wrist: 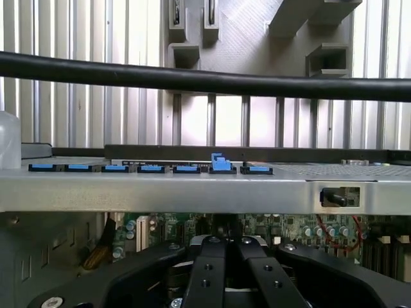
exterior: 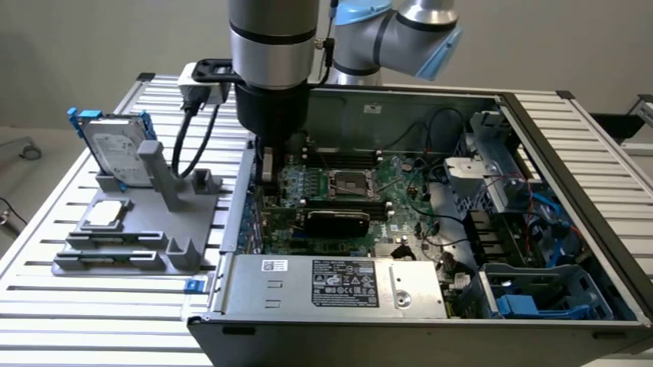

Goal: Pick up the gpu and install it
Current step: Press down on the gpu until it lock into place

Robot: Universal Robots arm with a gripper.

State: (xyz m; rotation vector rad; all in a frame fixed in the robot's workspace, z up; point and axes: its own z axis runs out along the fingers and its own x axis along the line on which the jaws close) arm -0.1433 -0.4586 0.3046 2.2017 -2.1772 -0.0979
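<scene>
From where I sit, the arm (exterior: 271,69) reaches straight down into the open computer case (exterior: 571,176), at the side of the case nearest the grey holder (exterior: 143,229). The gripper (wrist: 226,247) shows in the wrist view with its two black fingers (wrist: 207,269) pressed together, closed, just above the green main board (exterior: 352,202). I cannot make out anything held between them, though the fingertips are partly hidden by the gripper's own body, so I would not swear to it.

The card (exterior: 337,222) lies inside the case, its black rounded cover facing up, seated across the main board just on the power-supply side of the processor socket (exterior: 347,182). It sits close beside the gripper's column but apart from it (a short gap of board shows between them in the exterior view).

The power supply (exterior: 332,283), a silver box with a label, lies along the case's near edge. Outside the case, on the slatted table (exterior: 61,321), the grey holder carries a silver hard drive (exterior: 115,145) with a blue frame standing upright at its far end. A small square processor chip (exterior: 107,214) lies in the holder. In the wrist view, a row of blue clips (wrist: 151,168) runs along the case's wall, and a black cable (wrist: 205,80) crosses in front of the table.
</scene>
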